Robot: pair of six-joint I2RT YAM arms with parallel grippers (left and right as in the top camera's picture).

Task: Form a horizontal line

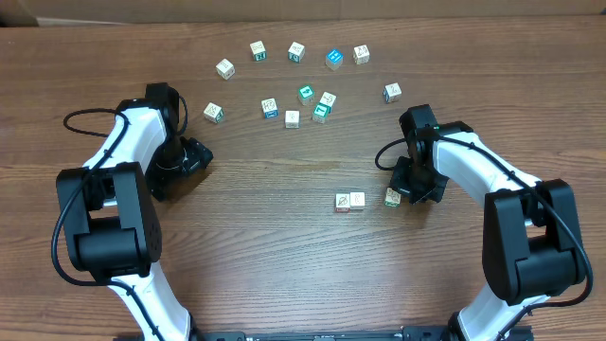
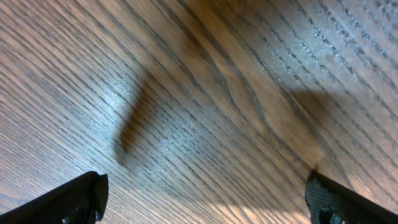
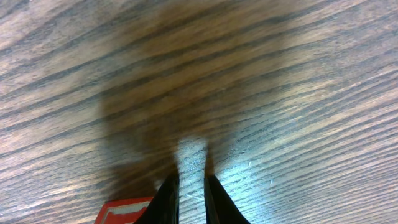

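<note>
Wood-grain table [image 1: 284, 237], brown, carried all items. Horizontal line [image 1: 349, 201]: unfinished, two small white-sided picture cubes touching side by side below the table's centre, the left one showing some small markings. Third cube [image 1: 392, 197], green and tan on top, lay to the right of the pair, level with it but parted from it by a gap, right against the right gripper [image 1: 405, 192]. Right gripper, wrist view [image 3: 191, 186]: black fingers [image 3: 166, 199] drawn nearly together with only a thin slit between them, nothing seen held, tips low over the wood; a red-edged corner [image 3: 124, 211] showed at the lower left of that view, its identity not clear. Left gripper [image 1: 199, 156] sat at the table's left, well apart from every cube; its wrist view [image 2: 205, 196] showed the fingers [image 2: 74, 199] spread wide, with bare wood between them. Loose cubes: twelve, scattered across the far half of the table, an arc of five [image 1: 296, 51] along the back, a cluster of five [image 1: 306, 94] in the middle including teal-faced ones, one [image 1: 213, 113] off to the left and one [image 1: 392, 92] off to the right.
</note>
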